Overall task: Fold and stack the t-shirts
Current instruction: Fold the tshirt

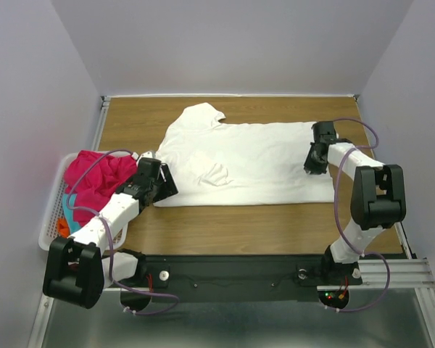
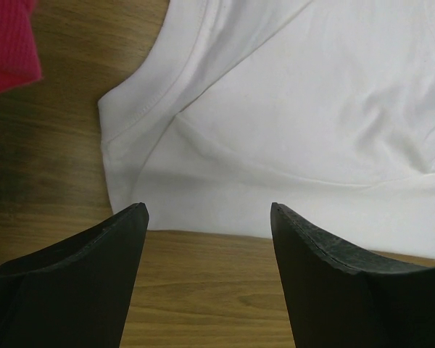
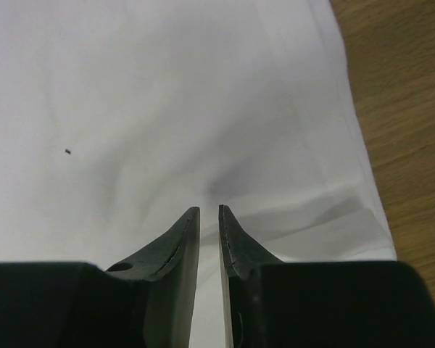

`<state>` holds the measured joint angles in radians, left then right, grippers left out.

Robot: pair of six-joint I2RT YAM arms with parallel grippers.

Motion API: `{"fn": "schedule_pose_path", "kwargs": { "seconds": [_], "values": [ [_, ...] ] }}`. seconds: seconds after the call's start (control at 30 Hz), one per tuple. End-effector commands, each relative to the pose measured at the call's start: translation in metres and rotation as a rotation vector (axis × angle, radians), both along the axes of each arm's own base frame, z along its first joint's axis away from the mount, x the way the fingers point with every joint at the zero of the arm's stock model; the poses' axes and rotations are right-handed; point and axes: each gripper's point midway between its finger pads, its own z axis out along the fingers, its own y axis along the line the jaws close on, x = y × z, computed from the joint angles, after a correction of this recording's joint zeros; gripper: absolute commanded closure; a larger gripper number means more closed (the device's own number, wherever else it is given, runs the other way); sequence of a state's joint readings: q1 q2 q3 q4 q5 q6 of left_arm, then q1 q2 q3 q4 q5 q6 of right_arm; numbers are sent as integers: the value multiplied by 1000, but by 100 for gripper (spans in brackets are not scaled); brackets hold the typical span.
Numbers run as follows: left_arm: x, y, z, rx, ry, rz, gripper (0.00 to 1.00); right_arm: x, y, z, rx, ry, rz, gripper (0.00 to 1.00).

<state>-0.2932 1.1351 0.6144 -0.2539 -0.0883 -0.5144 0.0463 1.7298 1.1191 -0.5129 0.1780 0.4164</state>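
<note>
A large white t-shirt (image 1: 246, 163) lies spread flat on the wooden table, its collar toward the back left. My left gripper (image 1: 162, 187) is open and empty just off the shirt's near-left corner; in the left wrist view (image 2: 209, 210) the shirt's sleeve hem (image 2: 130, 116) lies just ahead of the jaws. My right gripper (image 1: 316, 165) rests on the shirt's right end. In the right wrist view (image 3: 209, 210) its jaws stand nearly closed, and the white cloth (image 3: 167, 94) puckers in wrinkles toward the tips. A magenta-pink shirt (image 1: 98, 177), a cyan one (image 1: 71, 206) and an orange one (image 1: 62, 229) lie in the basket.
A white lattice basket (image 1: 49, 217) stands at the table's left edge, beside my left arm. The magenta cloth (image 2: 7, 43) shows at the top left of the left wrist view. Bare wood (image 1: 261, 225) runs between the shirt and the arm bases. Walls enclose three sides.
</note>
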Motion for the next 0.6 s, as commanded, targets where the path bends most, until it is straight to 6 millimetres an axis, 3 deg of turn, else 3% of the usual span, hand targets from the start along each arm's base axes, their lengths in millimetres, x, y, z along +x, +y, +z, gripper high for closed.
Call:
{"fn": "schedule_pose_path", "kwargs": {
  "seconds": [0.0,0.07,0.1,0.13,0.27,0.37,0.5,0.57],
  "values": [
    [5,-3,2,-18,-19,8,21,-3,-32,17,-18,-62,-99,77],
    [8,-7,4,-27,-18,0,21,-16,-37,21,14,-74,-127,77],
    [11,-9,6,-33,-21,-5,21,-18,-36,35,27,-116,-129,77],
    [13,-10,7,-38,-22,-6,21,-22,-34,30,41,-102,-130,77],
    [23,-14,9,-50,-22,0,28,-40,-23,44,113,-163,-173,77],
    [24,-12,-7,-44,24,41,35,-61,-30,25,103,-116,-220,76],
    [4,-4,-42,-54,143,96,43,-92,-53,-9,133,-30,-332,76],
    [-4,0,-51,-79,172,117,44,-101,-61,-14,145,-19,-376,76]
  ]
}}
